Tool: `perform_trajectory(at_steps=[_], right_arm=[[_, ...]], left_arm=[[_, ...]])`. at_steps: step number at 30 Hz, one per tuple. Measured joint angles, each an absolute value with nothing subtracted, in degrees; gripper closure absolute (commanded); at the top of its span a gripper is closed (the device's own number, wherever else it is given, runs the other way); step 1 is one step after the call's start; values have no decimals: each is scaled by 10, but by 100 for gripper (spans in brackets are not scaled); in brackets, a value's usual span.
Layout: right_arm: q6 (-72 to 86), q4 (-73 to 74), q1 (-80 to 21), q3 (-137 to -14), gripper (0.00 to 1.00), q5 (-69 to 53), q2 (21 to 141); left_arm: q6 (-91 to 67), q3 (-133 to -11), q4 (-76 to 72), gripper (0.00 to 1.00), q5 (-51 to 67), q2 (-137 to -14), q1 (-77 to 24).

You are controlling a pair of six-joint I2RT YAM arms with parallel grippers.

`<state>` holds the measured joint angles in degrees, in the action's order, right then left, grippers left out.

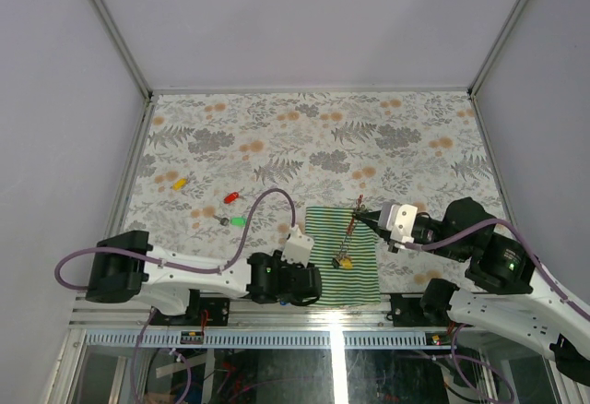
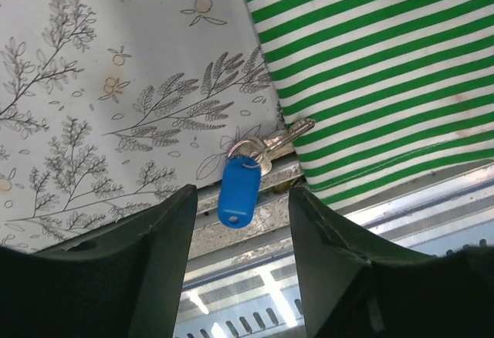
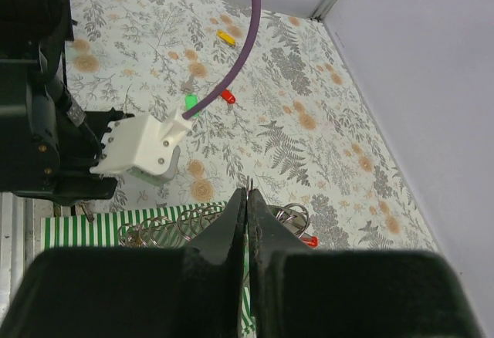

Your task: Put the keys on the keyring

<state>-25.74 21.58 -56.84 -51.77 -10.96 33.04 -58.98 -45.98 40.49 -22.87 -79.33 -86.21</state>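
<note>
While the right gripper (image 3: 247,213) is pinched shut on the keyring (image 1: 349,235) above the cloth (image 1: 318,238), lower right of middle, the left gripper (image 2: 242,199) hangs open around the blue key (image 2: 235,187), mid-frame. Go straight down and close on its fat plastic end, not the thin metal.

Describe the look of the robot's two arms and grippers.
The left arm and right arm have white links, black joints and purple cables. The left gripper and right gripper are black with white wrist blocks. A green light glows on the right arm.
</note>
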Motion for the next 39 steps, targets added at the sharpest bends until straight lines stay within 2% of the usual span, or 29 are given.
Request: perform_trajectory(at_steps=[9, 18, 25, 32, 39], right_arm=[[-254, 216, -568, -517, 100, -110, 330], [-253, 216, -568, -517, 100, -110, 330], [-253, 216, -568, -516, 100, -110, 331], [-252, 216, -568, -514, 100, -110, 331], [-248, 216, -568, -510, 100, -110, 331]], left_arm=[[-567, -468, 379, 55, -230, -855, -862], [-555, -463, 354, 64, -229, -859, -847], [-540, -447, 329, 67, -225, -863, -826], [-526, -440, 297, 77, -216, -863, -817], [-513, -428, 262, 81, -203, -856, -785]])
